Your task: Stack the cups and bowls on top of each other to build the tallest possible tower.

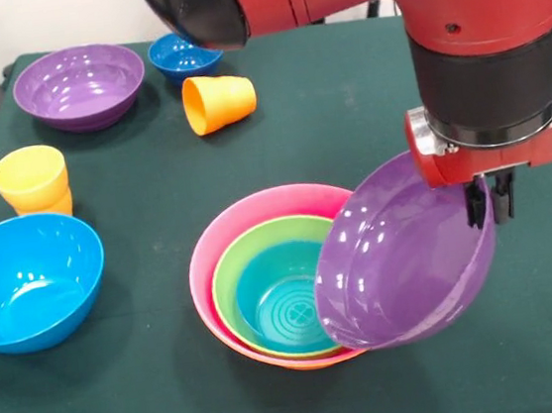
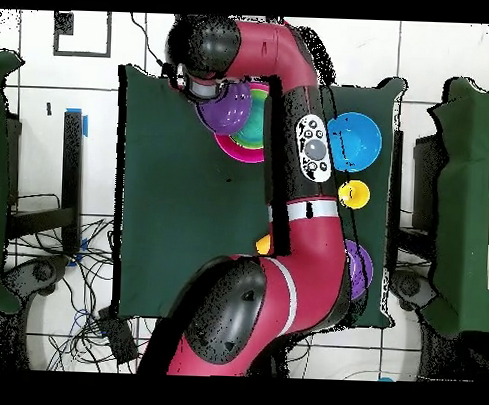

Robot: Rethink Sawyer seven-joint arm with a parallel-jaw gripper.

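My gripper (image 1: 488, 204) is shut on the rim of a purple bowl (image 1: 408, 256) and holds it tilted, above the right side of the tower (image 1: 263, 268). The tower is a pink bowl over an orange one, with a green bowl (image 1: 237, 261) and a teal bowl (image 1: 277, 301) nested inside. A second purple bowl (image 1: 80, 84) and a small dark-blue bowl (image 1: 179, 56) stand at the far left. An orange cup (image 1: 217, 101) lies on its side. A yellow cup (image 1: 30, 178) sits on an orange one. A light-blue bowl (image 1: 27, 282) stands at the near left. In the overhead view the held bowl (image 2: 224, 112) hangs by the tower (image 2: 247, 141).
The green table cloth (image 1: 345, 109) covers the table. My red arm (image 2: 299, 192) crosses the table's middle in the overhead view and hides part of it. Chairs and cables lie around the table.
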